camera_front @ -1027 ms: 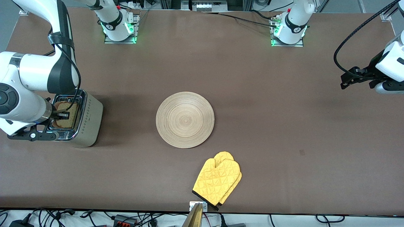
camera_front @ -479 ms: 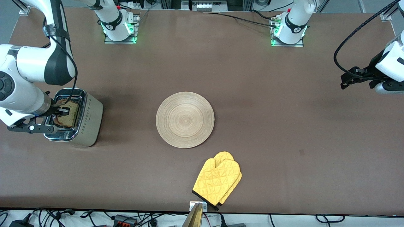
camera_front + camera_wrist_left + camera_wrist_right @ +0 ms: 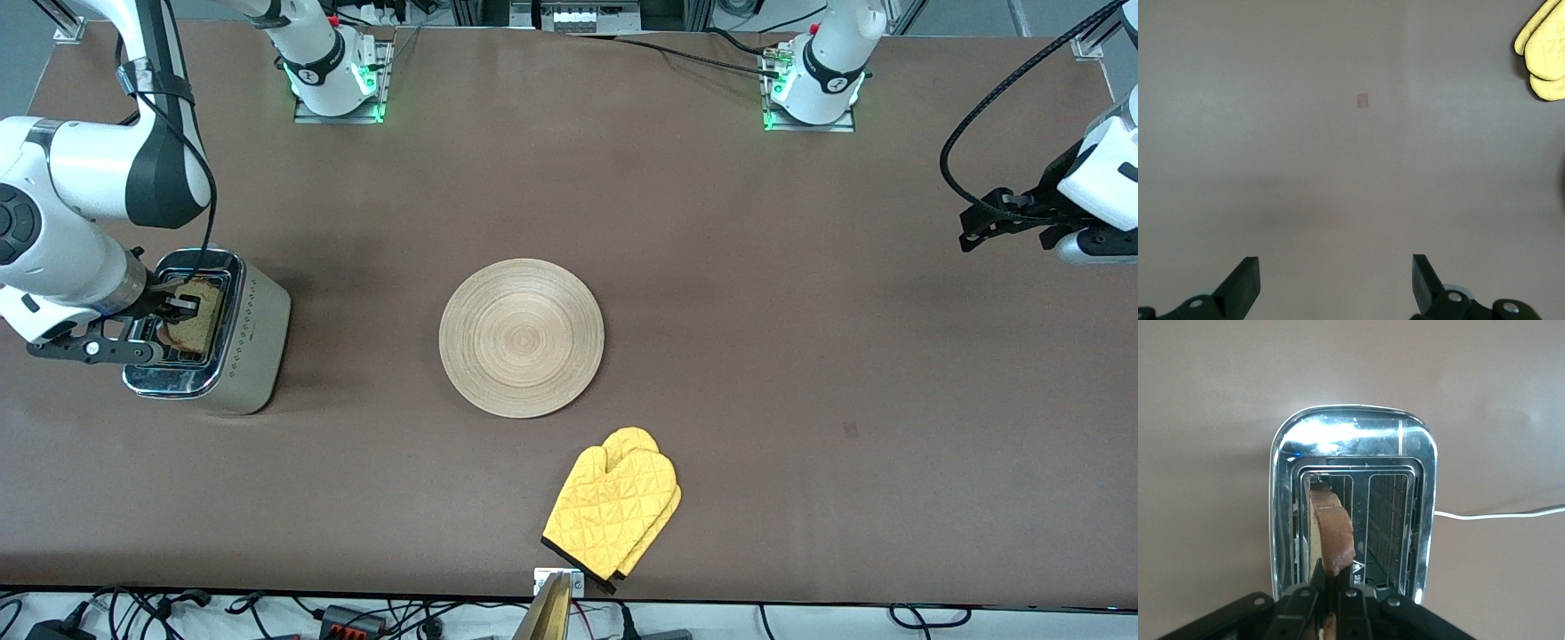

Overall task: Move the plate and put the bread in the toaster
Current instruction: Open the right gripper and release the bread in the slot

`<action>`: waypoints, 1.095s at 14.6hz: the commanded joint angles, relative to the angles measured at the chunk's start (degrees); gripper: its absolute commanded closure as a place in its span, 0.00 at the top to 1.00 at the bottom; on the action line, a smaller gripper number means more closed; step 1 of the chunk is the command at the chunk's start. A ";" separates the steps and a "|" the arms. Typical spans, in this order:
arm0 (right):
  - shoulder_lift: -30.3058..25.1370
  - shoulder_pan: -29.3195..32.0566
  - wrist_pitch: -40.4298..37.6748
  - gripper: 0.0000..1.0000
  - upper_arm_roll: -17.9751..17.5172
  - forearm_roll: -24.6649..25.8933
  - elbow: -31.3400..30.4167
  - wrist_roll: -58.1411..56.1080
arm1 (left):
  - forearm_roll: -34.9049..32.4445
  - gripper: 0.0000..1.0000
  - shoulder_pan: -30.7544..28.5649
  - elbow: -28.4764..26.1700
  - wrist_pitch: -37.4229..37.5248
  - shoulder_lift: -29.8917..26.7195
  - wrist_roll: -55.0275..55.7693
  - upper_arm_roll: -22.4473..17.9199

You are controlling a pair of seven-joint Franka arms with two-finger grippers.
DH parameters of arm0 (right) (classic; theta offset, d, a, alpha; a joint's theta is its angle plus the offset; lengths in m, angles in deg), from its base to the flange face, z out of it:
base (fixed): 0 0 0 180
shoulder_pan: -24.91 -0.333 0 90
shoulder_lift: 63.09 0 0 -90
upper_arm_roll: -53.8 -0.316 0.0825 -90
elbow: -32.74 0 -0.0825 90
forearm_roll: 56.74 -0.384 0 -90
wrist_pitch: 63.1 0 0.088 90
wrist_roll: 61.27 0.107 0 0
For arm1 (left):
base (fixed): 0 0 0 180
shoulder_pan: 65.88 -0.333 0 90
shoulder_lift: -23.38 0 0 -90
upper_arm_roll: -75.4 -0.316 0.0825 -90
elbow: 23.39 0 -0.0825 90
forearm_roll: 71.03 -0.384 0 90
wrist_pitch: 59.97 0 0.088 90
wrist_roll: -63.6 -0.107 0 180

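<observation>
While the right gripper (image 3: 178, 308) pinches the bread (image 3: 197, 317) on edge at centre-left of the frame, the slice is already partly down in one slot of the toaster (image 3: 240, 356), long axis along it: straight down. Left gripper (image 3: 1336, 283), spread, waits; plate (image 3: 522, 338) sits mid-bench.

bread (image 3: 1331, 530) fills one toaster (image 3: 249, 356) slot, other open
</observation>
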 commanded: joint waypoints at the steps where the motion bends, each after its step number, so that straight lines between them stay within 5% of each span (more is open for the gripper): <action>1: -1.18 0.11 1.20 0.58 -0.03 -1.66 -1.20 0.49 | 0.83 1.00 -0.09 1.81 1.48 0.64 -0.40 0.06; 2: -1.18 0.02 1.12 0.82 -0.03 -2.27 -1.19 0.23 | 0.83 1.00 -0.09 1.81 1.48 0.64 -0.40 0.06; 5: -1.88 -0.07 -0.29 1.00 0.06 -3.07 -0.41 -0.56 | 0.83 1.00 -0.09 1.81 1.48 0.64 -0.40 0.06; 16: -2.67 2.66 -19.79 1.00 0.58 -10.54 12.51 -7.33 | 0.83 1.00 -0.18 1.81 1.48 0.64 -0.40 0.06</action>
